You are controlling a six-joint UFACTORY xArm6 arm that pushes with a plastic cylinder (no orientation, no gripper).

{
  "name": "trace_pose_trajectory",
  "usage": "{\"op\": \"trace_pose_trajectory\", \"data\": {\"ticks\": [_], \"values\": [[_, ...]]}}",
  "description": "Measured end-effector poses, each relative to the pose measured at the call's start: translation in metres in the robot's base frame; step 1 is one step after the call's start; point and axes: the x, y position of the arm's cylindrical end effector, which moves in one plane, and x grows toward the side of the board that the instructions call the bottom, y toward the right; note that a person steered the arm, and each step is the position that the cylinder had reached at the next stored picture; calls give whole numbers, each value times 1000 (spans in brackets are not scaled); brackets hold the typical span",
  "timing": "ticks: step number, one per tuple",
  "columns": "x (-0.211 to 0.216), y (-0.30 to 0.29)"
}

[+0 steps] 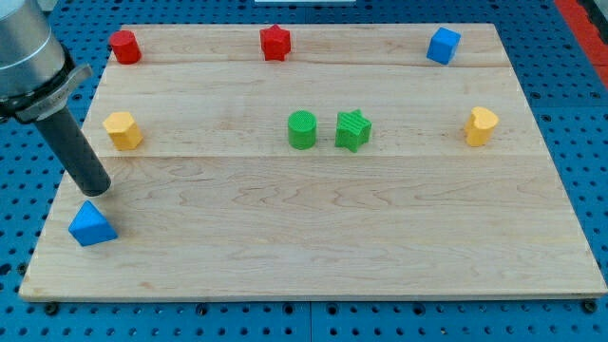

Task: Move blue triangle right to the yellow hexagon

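Camera view puts the blue triangle (pixel 92 225) at the board's bottom-left corner, my tip (pixel 96 188) just above it at twelve o'clock, gripping nothing. Yellow hexagon (pixel 123 130) lies at one o'clock; I'd judge I needn't come round the triangle first.

The board (pixel 313 237) is pale wood with a light grain, and it lies on a blue surface (pixel 579 76) with a regular pattern of small holes. On it are a blue triangle (pixel 91 225), a blue cube (pixel 443 46), a red cylinder (pixel 124 47), a red star (pixel 275 43), a green cylinder (pixel 302 130) and a green star (pixel 352 130). There are also a yellow hexagon (pixel 123 130) and another yellow block (pixel 481 126), and the rod above my tip (pixel 96 189) is dark grey
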Motion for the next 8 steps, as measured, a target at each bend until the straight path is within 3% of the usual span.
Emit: {"op": "trace_pose_trajectory", "data": {"ticks": [1,2,4,6,8], "values": [[7,-54],[26,-54],[72,8],[27,118],[27,95]]}}
